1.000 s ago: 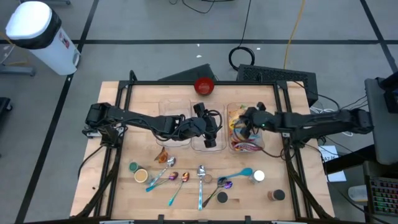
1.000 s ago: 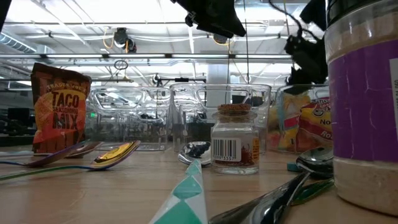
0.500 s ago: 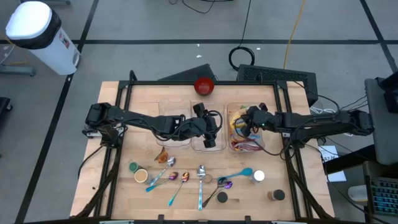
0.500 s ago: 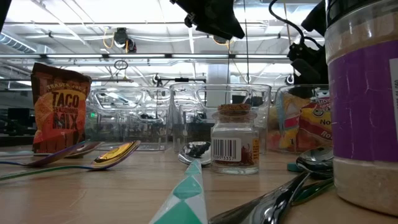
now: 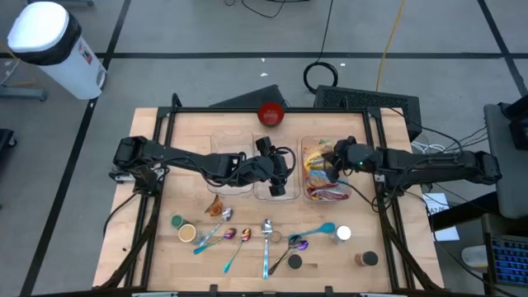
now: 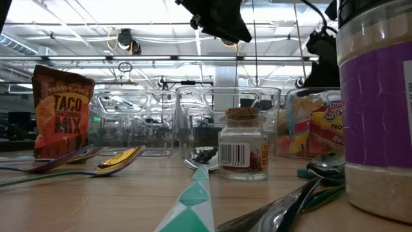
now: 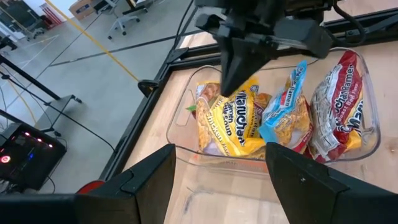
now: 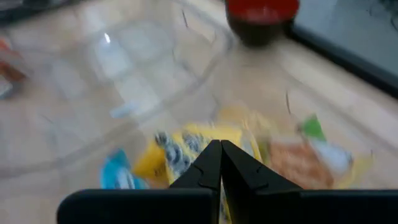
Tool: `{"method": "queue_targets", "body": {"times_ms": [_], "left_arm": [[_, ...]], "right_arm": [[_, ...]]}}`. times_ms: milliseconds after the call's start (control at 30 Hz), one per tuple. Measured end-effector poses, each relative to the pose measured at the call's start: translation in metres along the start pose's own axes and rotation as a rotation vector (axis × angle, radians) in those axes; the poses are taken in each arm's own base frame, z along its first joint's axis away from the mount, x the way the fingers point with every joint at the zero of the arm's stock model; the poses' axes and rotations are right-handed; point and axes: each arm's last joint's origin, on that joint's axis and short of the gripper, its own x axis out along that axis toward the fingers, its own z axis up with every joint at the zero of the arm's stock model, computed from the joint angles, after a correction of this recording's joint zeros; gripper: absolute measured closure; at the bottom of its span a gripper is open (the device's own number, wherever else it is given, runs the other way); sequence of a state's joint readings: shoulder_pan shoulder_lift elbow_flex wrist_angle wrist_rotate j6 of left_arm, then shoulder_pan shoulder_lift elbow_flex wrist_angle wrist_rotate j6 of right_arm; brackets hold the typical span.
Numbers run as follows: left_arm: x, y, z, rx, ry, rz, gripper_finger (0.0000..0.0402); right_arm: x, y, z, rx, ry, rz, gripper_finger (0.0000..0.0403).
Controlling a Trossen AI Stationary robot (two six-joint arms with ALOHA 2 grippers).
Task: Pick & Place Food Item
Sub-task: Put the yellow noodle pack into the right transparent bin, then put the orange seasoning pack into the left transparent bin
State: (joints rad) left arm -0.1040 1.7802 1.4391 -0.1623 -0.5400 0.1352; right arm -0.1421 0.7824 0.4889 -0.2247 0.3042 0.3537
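While right gripper [image 5: 333,159] is pressed shut over ramen bin [image 5: 346,191] (nothing pinched) | left gripper [image 5: 278,188] held spread above middle bin [image 5: 257,194]

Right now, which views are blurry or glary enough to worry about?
Right wrist view: smeared throughout, the noodle packets and red bowl soft. Low view: the purple-labelled jar and patterned spoon handle nearest the lens are out of focus, ceiling lights glare through the clear bins. Left wrist view and high view: sharp, evenly lit.
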Motion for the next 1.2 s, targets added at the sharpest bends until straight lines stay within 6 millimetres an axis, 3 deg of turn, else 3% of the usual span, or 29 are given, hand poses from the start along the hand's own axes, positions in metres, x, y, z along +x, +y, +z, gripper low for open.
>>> {"method": "queue_targets", "body": {"times_ms": [233,600,733,967,1200], "left_arm": [[0.001,0.002,0.000,-0.011,0.002,0.005,0.0144],[0.001,0.002,-0.002,-0.057,0.013,0.004,0.0144],[-0.004,0.002,-0.004,-0.006,0.045,-0.086,0.0144],[-0.036,0.023,0.000,-0.050,0.060,-0.247,0.0144],[-0.088,0.042,-0.024,-0.130,-0.136,-0.210,0.0144]], "right_arm": [[0.002,-0.003,-0.010,-0.006,0.105,-0.047,0.0402],[-0.034,-0.010,0.005,-0.014,-0.109,0.032,0.0403],[-0.045,-0.011,0.004,-0.028,-0.174,0.068,0.0403],[-0.045,-0.009,-0.019,-0.097,-0.240,0.158,0.0403],[-0.047,-0.008,-0.032,-0.118,-0.315,0.239,0.0403]]}}
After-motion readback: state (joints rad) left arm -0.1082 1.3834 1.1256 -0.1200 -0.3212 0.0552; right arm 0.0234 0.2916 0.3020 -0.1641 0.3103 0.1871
